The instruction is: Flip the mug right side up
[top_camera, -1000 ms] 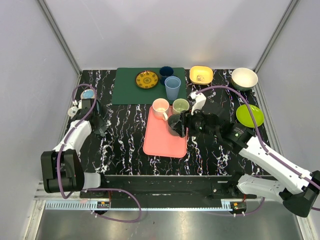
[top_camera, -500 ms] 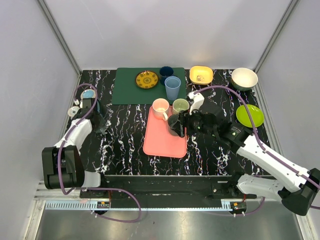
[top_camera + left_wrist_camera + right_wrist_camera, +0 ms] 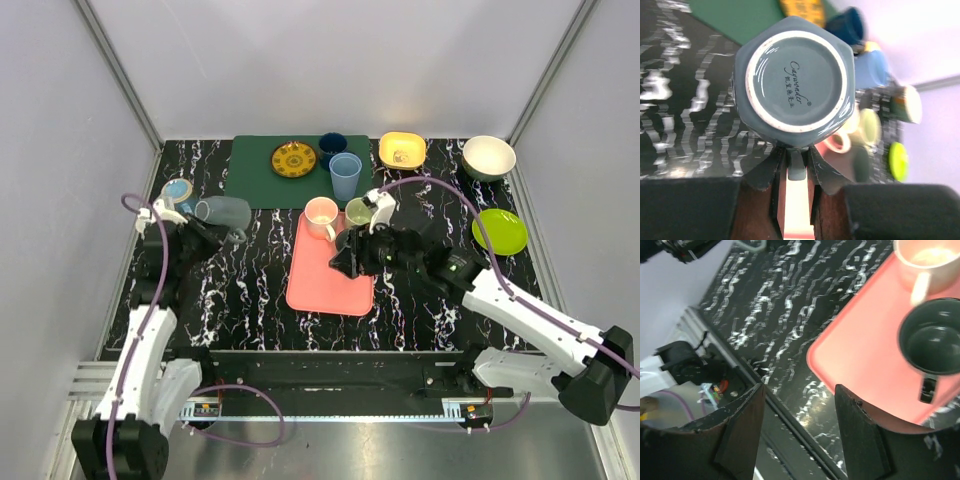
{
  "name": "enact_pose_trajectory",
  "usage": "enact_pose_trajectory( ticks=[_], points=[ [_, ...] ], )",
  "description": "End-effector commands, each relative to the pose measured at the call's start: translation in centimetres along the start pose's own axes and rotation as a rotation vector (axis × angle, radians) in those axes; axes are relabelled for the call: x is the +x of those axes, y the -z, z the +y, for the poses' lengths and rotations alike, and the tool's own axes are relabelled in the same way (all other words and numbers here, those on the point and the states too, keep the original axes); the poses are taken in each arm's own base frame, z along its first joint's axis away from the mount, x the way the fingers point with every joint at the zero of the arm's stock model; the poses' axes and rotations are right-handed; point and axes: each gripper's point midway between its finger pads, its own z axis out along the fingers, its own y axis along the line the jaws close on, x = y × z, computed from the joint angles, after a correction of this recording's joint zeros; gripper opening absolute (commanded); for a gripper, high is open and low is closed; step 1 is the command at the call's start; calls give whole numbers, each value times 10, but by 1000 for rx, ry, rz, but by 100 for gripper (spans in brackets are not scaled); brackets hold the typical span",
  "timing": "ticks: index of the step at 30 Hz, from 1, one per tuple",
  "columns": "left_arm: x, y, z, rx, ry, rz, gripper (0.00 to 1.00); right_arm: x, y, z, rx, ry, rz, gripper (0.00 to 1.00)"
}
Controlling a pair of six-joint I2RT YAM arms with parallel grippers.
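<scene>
A grey-blue mug (image 3: 224, 212) is held off the table at the left, tipped on its side. In the left wrist view its round base (image 3: 795, 85) faces the camera. My left gripper (image 3: 198, 228) is shut on the mug's handle (image 3: 796, 167), which sits between the two fingers. My right gripper (image 3: 343, 262) is open and empty above the pink tray (image 3: 325, 288). In the right wrist view the right gripper (image 3: 799, 390) hangs over the tray's near-left corner. A dark mug (image 3: 932, 342) stands upright on the tray beside a pink mug (image 3: 927, 257).
A pink mug (image 3: 321, 215) and a green mug (image 3: 358, 211) stand at the tray's far end. A green mat (image 3: 250, 180) carries a patterned plate (image 3: 294, 159). A light blue cup (image 3: 345, 175), dark blue cup (image 3: 333, 146), yellow bowl (image 3: 402, 150), white bowl (image 3: 488, 157) and green plate (image 3: 499, 231) lie behind and right.
My left arm has risen and lifted the grey-blue mug off the table. My right gripper has let go of the dark mug and moved left over the tray.
</scene>
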Motion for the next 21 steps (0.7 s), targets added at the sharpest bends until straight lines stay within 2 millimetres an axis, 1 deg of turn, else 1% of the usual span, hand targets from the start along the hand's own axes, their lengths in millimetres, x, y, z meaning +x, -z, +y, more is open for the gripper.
enact_pose_trajectory(
  ticks=[1,2,3,4,5,6,7,8,9,11,12,14,17,18,20,21],
  points=[
    [-20,41,-109,525,96,-73,0,-16,0,62,-317,-112,-43,64],
    [-23,56,-127,629,79,-94,0,-16,2,71,-370,-137,-39,65],
    [-23,64,-137,683,79,-97,0,-22,5,89,-480,-137,-59,66],
    [-22,76,-152,754,87,-94,0,-25,7,97,-525,-204,-52,67],
    [-21,86,-162,802,86,-90,0,-42,15,112,-616,-200,-120,68],
    [-19,92,-168,833,93,-86,0,-37,16,116,-666,-259,-88,71],
    [-17,103,-179,892,110,-75,0,-42,18,119,-693,-276,-105,73],
    [-17,112,-184,928,119,-75,0,-52,20,123,-734,-279,-145,76],
    [-17,118,-188,954,131,-75,0,-55,21,122,-752,-320,-139,79],
    [-15,135,-196,1011,148,-70,0,-63,18,122,-788,-345,-158,80],
    [-14,139,-198,1024,150,-67,0,-66,19,124,-806,-361,-150,80],
    [-12,152,-203,1060,153,-58,0,-69,13,124,-804,-364,-147,80],
    [-10,166,-208,1088,131,-43,0,-76,8,125,-794,-361,-154,80],
    [-8,167,-209,1088,126,-38,0,-82,8,127,-797,-350,-166,80],
    [-6,173,-209,1099,120,-33,0,-86,6,129,-801,-345,-175,81],
    [-4,173,-209,1100,120,-26,0,-92,8,131,-814,-346,-189,81]
  ],
)
